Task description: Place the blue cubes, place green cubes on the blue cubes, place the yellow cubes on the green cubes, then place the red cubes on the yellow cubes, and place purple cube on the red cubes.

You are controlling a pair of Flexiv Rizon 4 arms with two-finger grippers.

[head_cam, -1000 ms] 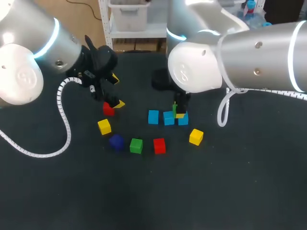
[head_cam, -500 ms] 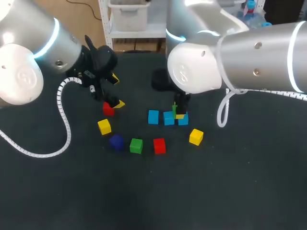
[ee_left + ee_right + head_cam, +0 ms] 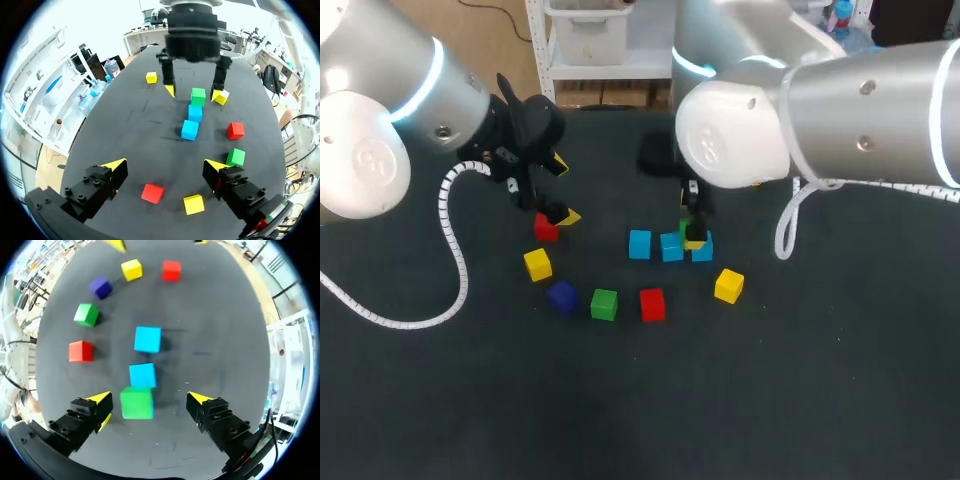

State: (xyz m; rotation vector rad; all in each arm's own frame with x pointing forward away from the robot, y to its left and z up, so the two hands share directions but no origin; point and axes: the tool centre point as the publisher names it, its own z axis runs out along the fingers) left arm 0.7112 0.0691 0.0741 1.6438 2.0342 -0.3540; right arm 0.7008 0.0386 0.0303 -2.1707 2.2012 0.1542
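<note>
straddling green cube (image 3: 136,402), right pincer (image 3: 148,398) stood apart; left pincer (image 3: 165,163) likewise apart above red cube (image 3: 152,193). both judged light, rigid, smooth: take by opposite flat faces.

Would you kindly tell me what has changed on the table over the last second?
The right arm has lifted and drawn back slightly, so the right gripper now stands open over the green cube, which sits across the middle and end blue cubes. Whether the cube was let go just now is unclear. The left gripper, open, and the loose cubes stayed put.
</note>
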